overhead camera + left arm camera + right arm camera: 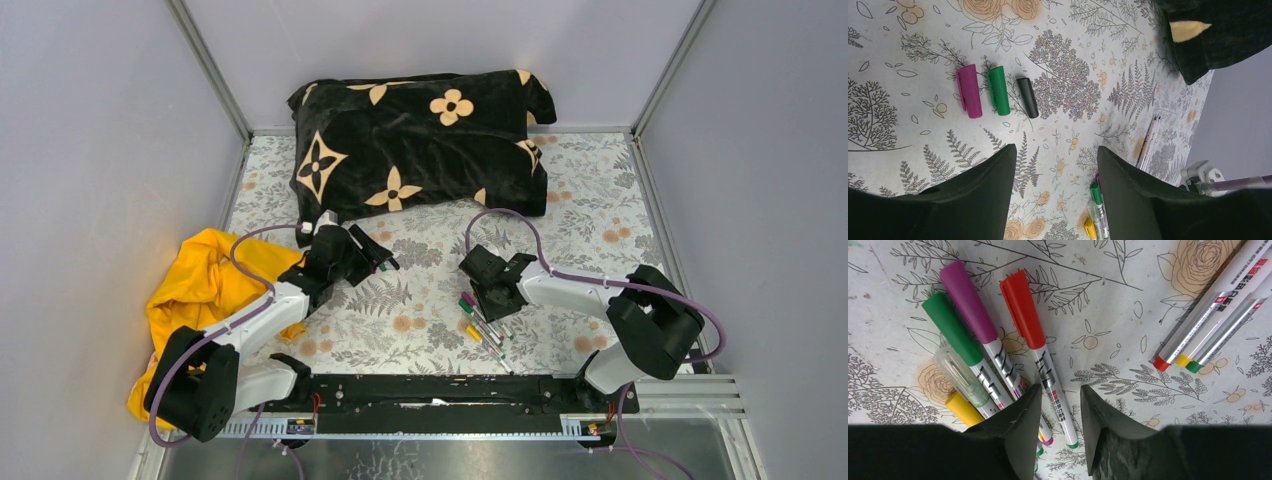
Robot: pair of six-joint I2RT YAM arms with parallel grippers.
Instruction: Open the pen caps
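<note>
**penfan:** where are the caps at right now?

**rigwatcher:** closest to the arm bases there's a bunch of pens (pixel 485 325) on the worktop (pixel 400 330). Four have caps on: red cap (pixel 1022 307), magenta cap (pixel 968 302), green cap (pixel 952 330) and yellow cap (pixel 963 410), fanned side by side. A clear piece (pixel 960 375) lies against the green and yellow ones. Just beside that bunch are three bare pens (pixel 1218 310), barrels touching, with red, yellow and green ends.

**penfan:** and the right pincer?

**rigwatcher:** right pincer (pixel 1057 400) hangs right over the capped bunch, fingers parted, gripping nothing. The red pen's barrel shows in the gap between them. Can't tell if either finger touches it.

**penfan:** left one?

**rigwatcher:** left pincer (pixel 1055 170) sits a bit farther out, left of the middle, spread wide and empty too. Past its tips three caps lie flat in a row on the floral print, near each other but not touching: loose magenta cap (pixel 969 91), loose green cap (pixel 998 90), black cap (pixel 1027 97).

**penfan:** anything else?

**rigwatcher:** yellow cloth (pixel 200 290) bunched at the left edge beside the left arm. Way at the back there's a black blanket (pixel 420 140) with tan flowers, up against the wall.
</note>
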